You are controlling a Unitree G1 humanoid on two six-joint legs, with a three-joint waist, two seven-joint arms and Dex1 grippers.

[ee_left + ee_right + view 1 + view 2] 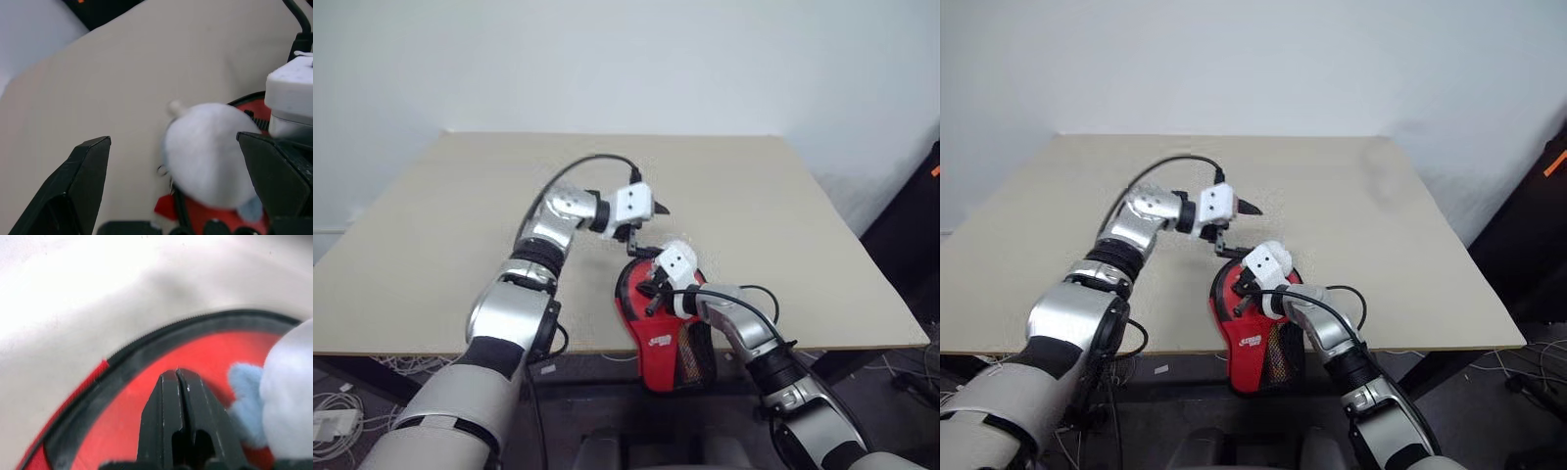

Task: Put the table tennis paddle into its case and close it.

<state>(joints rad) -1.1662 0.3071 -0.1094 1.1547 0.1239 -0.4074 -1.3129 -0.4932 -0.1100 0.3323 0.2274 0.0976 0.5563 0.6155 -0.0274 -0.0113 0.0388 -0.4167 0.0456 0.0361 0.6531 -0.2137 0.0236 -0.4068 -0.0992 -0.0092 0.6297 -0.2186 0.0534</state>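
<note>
We see the case [666, 338], red fabric with black trim and a mesh pocket, overhanging the near edge of the bare tan table [431, 255]. Our right gripper [177, 377], fingers together, rests on it. Our left gripper [173, 188] hangs spread above. A pale wad [210, 154] sits on the case.

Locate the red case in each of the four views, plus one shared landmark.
Left eye view: case bottom centre, hanging over the table's near edge.
Right eye view: bottom centre, same edge.
Left wrist view: red strip low down, behind the white wad.
Right wrist view: red panel with black zip rim.
Shared landmark: beige table.
</note>
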